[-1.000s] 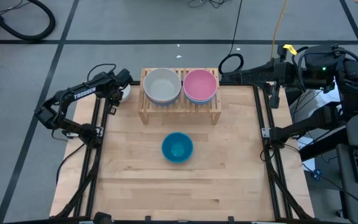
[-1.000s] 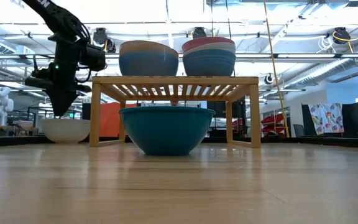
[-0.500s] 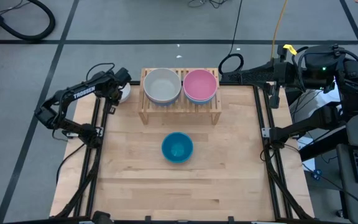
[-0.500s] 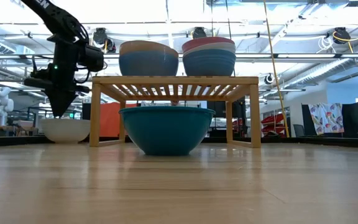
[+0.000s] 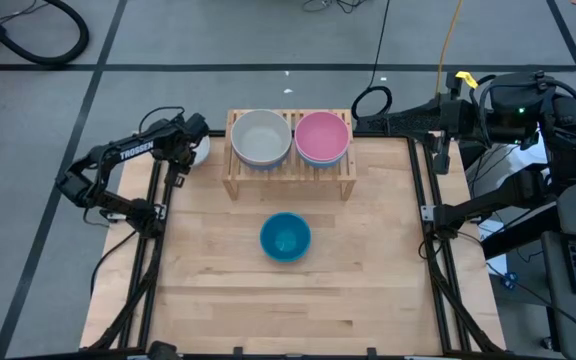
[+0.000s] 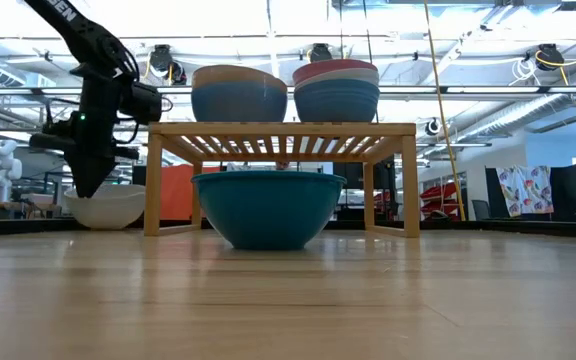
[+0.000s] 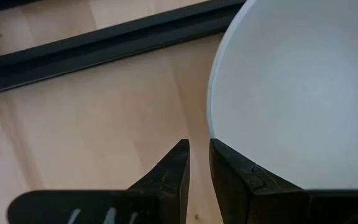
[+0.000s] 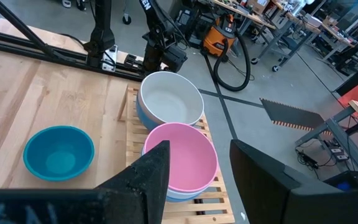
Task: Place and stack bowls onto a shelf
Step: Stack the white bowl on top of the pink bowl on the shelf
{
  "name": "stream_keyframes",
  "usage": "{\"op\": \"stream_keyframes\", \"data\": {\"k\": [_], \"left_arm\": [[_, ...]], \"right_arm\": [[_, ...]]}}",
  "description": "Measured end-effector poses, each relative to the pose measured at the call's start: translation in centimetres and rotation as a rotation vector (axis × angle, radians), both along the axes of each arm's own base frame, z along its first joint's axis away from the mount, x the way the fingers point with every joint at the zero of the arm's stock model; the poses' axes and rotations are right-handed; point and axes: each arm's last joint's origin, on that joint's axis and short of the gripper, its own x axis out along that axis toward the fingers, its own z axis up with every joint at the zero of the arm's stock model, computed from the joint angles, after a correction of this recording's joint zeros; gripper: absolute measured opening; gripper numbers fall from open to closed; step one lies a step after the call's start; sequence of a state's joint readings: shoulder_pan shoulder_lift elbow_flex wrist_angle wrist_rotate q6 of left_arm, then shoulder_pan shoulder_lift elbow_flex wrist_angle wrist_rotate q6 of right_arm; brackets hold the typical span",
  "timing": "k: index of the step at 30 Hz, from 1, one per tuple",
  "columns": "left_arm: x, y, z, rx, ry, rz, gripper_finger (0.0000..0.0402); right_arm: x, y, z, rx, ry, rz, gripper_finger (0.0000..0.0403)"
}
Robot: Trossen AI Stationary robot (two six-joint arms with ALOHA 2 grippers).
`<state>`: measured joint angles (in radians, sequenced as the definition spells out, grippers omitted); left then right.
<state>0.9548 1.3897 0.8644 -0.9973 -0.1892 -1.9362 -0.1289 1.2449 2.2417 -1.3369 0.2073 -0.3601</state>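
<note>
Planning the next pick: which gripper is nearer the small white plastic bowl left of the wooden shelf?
Left. The left gripper is at the white bowl's rim beside the shelf; the right gripper waits open, past the shelf's far side.

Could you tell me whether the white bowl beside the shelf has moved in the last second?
Yes: the white bowl has tipped slightly, judged against the shelf leg, at the left gripper.

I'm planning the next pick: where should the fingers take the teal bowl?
Judging by its pose, grip the teal bowl by its rim, coming straight down from above: it sits upright and open in front of the shelf, with bare table around it, and its round wall offers no other hold.
</note>
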Motion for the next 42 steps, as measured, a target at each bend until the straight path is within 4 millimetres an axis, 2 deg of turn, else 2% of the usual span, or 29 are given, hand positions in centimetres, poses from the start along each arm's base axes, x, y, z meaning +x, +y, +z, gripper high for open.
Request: {"op": "stream_keyframes", "data": {"k": [17,21,29,38,42], "left_arm": [[-0.2,0.6,-0.1,0.049,0.033,-0.09,0.0065],[0.2,1.1,0.1,0.104,0.016,-0.207,0.0065],[0.3,1.6,1.9,0.257,0.057,-0.524,0.0065],[-0.9,1.7,1.9,0.187,0.105,-0.644,0.0065],[-1.0,1.8,1.8,0.156,0.073,-0.828,0.0065]], "right_arm": [[0.5,-0.1,-0.1,-0.017,0.018,0.008,0.016],[0.5,-0.1,-0.1,-0.018,0.019,0.008,0.016],[0.5,-0.1,-0.1,-0.022,0.02,0.011,0.016],[0.5,-0.1,-0.1,-0.018,0.019,0.009,0.016],[0.5,-0.1,-0.1,-0.017,0.018,0.008,0.016]]}}
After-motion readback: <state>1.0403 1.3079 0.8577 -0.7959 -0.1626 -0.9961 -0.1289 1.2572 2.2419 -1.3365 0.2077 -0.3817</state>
